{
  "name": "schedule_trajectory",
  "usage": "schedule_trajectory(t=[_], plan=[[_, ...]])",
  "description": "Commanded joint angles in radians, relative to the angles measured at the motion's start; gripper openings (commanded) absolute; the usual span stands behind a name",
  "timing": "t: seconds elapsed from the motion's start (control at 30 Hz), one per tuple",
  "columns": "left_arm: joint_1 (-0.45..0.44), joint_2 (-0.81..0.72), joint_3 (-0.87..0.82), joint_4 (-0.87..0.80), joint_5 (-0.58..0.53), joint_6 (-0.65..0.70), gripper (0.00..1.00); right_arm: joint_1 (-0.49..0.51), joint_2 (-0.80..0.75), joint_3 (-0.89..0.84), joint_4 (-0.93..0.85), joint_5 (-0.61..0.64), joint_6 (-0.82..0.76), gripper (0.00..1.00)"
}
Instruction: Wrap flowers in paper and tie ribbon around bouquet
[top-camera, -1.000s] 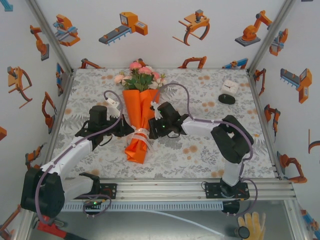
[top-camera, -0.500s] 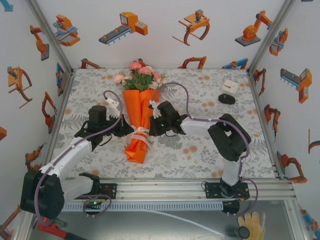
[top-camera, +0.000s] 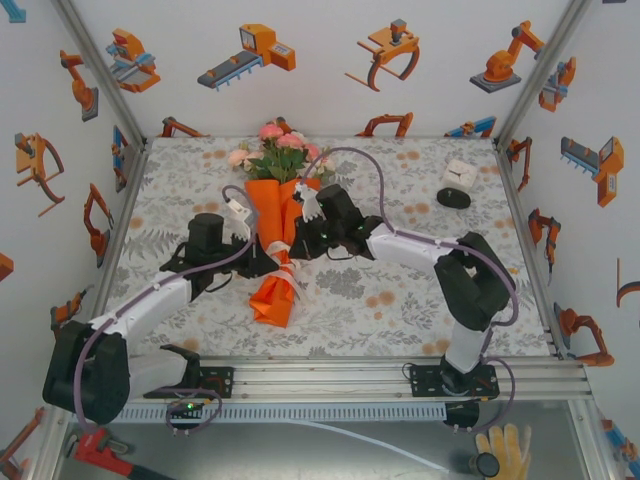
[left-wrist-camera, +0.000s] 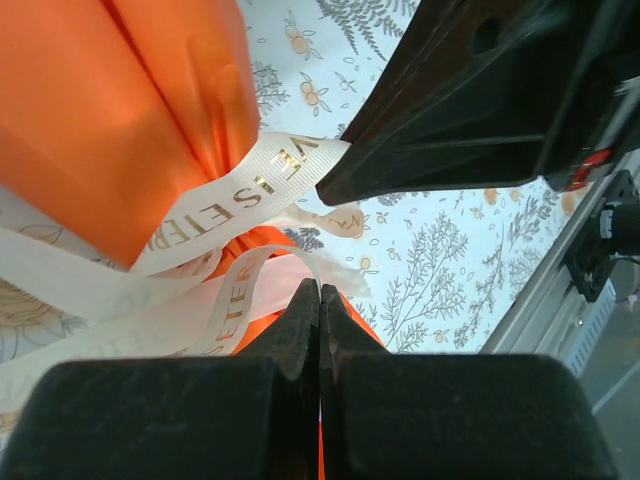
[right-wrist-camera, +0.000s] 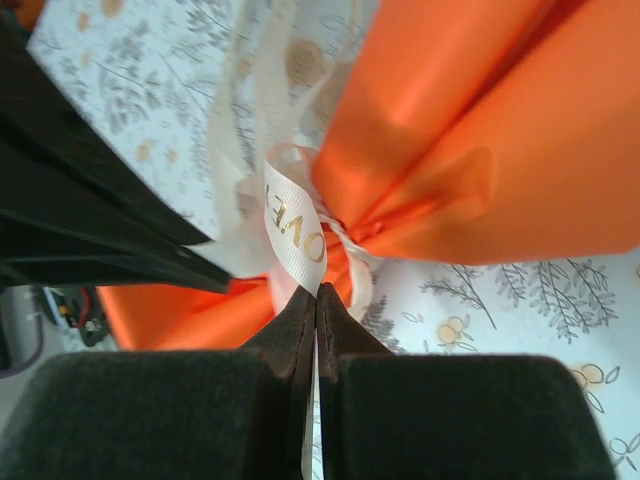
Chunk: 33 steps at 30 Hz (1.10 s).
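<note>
The bouquet lies mid-table: orange paper rolled into a cone, with pink and cream flowers and green leaves at its far wide end. A cream ribbon with gold lettering circles the waist. My left gripper is at the waist from the left, shut on a ribbon strand that runs into its tips. My right gripper is at the waist from the right, shut on the ribbon at its tips. The orange paper bunches behind.
A black disc and a small white box sit at the back right. The floral cloth covers the table. Printed walls stand close on three sides, and a metal rail runs along the near edge.
My right gripper has moved up and away from me along the cone. The cone's narrow end has stayed in place, and the right arm has swung further left over the paper.
</note>
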Motion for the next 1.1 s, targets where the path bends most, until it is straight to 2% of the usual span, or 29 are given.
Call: schedule_trajectory(t=[0.0,0.1,0.33,0.57,0.83,1.07], plan=[[-0.010,0.023,0.009,0.031,0.021,0.026,0.00,0.006,-0.034,0.014,0.036,-0.055,0.038,0.04],[-0.011,0.036,0.016,0.021,-0.052,0.024,0.00,0.013,-0.028,0.013,0.031,-0.087,0.036,0.07],[-0.011,0.090,0.025,0.082,-0.103,0.009,0.00,0.035,-0.027,-0.008,0.061,-0.159,0.052,0.15],[-0.010,0.127,0.012,0.199,-0.094,-0.028,0.00,0.035,-0.029,-0.023,0.073,-0.216,0.045,0.30],[-0.013,0.226,0.023,0.286,-0.042,-0.053,0.00,0.036,-0.028,-0.024,0.102,-0.213,0.036,0.38],[-0.015,0.236,-0.048,0.534,-0.015,-0.162,0.00,0.036,-0.004,-0.056,0.189,-0.226,0.113,0.41]])
